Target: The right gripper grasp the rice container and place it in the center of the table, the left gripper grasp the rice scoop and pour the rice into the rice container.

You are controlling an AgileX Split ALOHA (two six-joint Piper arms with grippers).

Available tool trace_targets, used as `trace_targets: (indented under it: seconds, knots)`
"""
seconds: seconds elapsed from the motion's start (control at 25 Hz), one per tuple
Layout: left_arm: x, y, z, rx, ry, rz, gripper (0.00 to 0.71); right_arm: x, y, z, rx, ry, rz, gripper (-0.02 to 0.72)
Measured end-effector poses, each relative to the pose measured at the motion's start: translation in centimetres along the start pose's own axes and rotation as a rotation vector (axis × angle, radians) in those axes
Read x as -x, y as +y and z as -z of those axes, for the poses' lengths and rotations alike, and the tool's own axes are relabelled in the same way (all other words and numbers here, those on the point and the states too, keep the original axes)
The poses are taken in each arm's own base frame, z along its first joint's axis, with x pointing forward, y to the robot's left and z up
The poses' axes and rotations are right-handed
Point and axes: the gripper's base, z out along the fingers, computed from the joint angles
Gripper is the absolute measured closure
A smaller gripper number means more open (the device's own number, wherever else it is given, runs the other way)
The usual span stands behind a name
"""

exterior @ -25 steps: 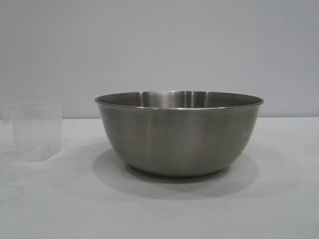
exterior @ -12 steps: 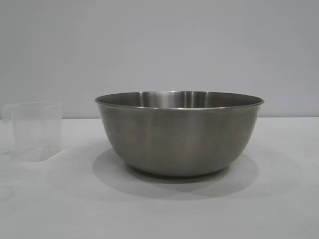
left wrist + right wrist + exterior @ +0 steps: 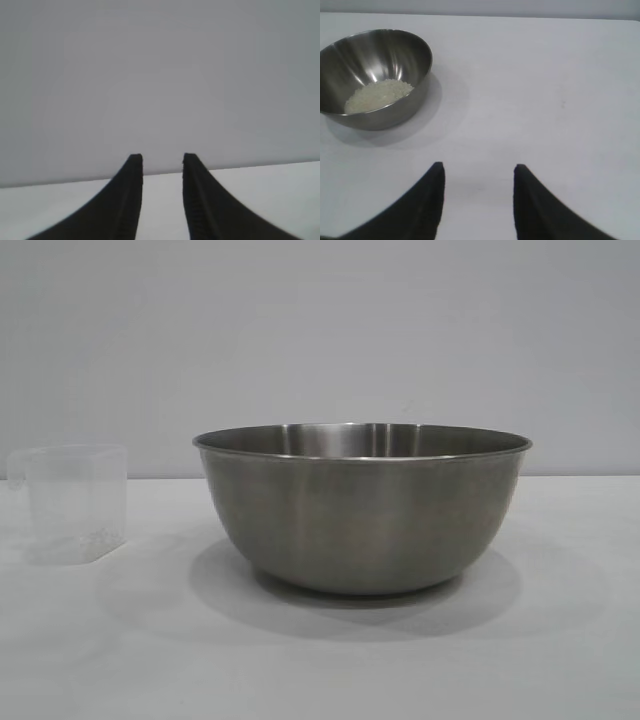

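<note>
The rice container [image 3: 362, 505], a large steel bowl, stands on the white table [image 3: 320, 660] in the middle of the exterior view. In the right wrist view the bowl [image 3: 350, 55] holds a pale heap of rice [image 3: 377, 95]. The rice scoop [image 3: 70, 502], a small clear plastic cup, stands upright on the table left of the bowl with a few grains at its bottom. My right gripper [image 3: 479, 167] is open and empty, above bare table, well apart from the bowl. My left gripper [image 3: 162, 157] is open and empty, facing the wall and table edge. Neither gripper shows in the exterior view.
A plain grey wall [image 3: 320, 330] backs the table. Bare white tabletop [image 3: 545, 90] lies around the bowl in the right wrist view.
The exterior view has shifted very slightly: the bowl and cup sit a few pixels to the right of before. Nothing else differs.
</note>
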Motion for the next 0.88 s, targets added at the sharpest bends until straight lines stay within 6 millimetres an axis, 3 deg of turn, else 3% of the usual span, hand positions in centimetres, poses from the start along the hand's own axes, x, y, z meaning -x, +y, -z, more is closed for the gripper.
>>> trace_targets:
  seconds: [0.12, 0.28, 0.64, 0.88]
  knots:
    - [2.6, -0.2, 2.3, 0.008, -0.026, -0.024, 0.549, 0.0, 0.0, 0.0, 0.000, 0.000, 0.000, 0.393]
    - [4.4, -0.5, 5.4, 0.033, 0.012, -0.071, 0.549, 0.0, 0.0, 0.0, 0.000, 0.000, 0.000, 0.393]
    - [5.7, 0.0, 12.3, 0.184, 0.143, -0.003, 0.549, 0.0, 0.0, 0.0, 0.000, 0.000, 0.000, 0.393]
    - [7.1, -0.2, 15.5, 0.229, 0.275, 0.080, 0.549, 0.0, 0.0, 0.0, 0.000, 0.000, 0.000, 0.393]
